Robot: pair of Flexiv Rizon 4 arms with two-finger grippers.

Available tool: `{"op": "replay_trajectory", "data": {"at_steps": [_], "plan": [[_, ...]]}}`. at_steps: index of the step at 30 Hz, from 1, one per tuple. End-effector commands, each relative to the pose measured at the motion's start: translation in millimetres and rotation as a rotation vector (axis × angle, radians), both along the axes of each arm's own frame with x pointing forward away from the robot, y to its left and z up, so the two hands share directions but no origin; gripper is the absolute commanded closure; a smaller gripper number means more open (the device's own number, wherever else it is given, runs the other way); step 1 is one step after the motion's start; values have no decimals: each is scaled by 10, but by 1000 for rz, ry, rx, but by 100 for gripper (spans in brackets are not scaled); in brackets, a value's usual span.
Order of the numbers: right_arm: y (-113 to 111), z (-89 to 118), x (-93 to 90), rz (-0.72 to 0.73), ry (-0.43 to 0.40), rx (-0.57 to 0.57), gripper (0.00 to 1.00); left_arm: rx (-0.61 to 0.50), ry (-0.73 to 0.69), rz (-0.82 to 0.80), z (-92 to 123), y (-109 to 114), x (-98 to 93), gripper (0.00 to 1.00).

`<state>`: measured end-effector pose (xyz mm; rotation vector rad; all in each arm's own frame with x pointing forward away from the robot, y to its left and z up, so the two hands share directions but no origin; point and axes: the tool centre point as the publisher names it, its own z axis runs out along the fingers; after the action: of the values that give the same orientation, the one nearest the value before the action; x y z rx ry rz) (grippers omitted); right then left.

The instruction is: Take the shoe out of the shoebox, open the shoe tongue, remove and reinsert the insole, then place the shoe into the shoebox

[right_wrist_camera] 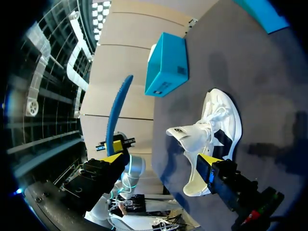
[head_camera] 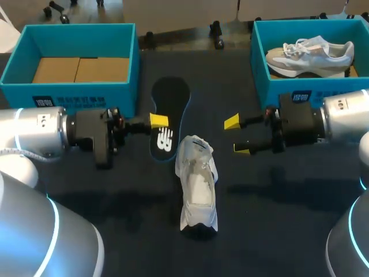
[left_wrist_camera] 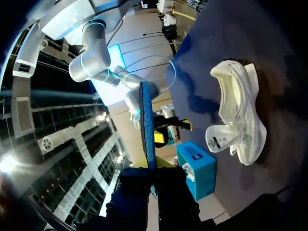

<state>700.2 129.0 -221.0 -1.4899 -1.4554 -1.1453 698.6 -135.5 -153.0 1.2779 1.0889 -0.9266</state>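
Observation:
A white shoe (head_camera: 198, 184) lies on the dark table in the middle, its tongue pulled open; it also shows in the wrist views (left_wrist_camera: 238, 115) (right_wrist_camera: 214, 137). My left gripper (head_camera: 158, 121) is shut on the side edge of the black insole (head_camera: 168, 101) and holds it well above the table, behind the shoe. In the left wrist view the insole (left_wrist_camera: 147, 120) stands edge-on between the fingers. My right gripper (head_camera: 237, 135) hangs open and empty to the right of the shoe's toe end. From its wrist the shoe lies between and beyond its fingertips (right_wrist_camera: 208, 161).
A teal shoebox (head_camera: 124, 86) with cardboard inside stands at the back left. A second teal shoebox (head_camera: 259, 75) at the back right holds another pale shoe (head_camera: 308, 53). Bare dark table lies in front of the white shoe.

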Motion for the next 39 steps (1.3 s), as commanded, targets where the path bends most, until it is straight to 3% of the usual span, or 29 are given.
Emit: {"op": "replay_trajectory", "data": {"at_steps": [1, 13, 26, 39], "plan": [[19, -1, -1, -2, 1, -3, 0, -4, -3, -1, -21, 52, -52, 100], [19, -1, -1, -2, 1, -3, 0, -4, -3, -1, -21, 52, -52, 100], [19, -1, -1, -2, 1, -3, 0, 18, -53, 58, -283, -49, -100, 100], [19, -1, -1, -2, 1, -3, 0, 20, -85, 52, -286, -70, -100, 100]]}}
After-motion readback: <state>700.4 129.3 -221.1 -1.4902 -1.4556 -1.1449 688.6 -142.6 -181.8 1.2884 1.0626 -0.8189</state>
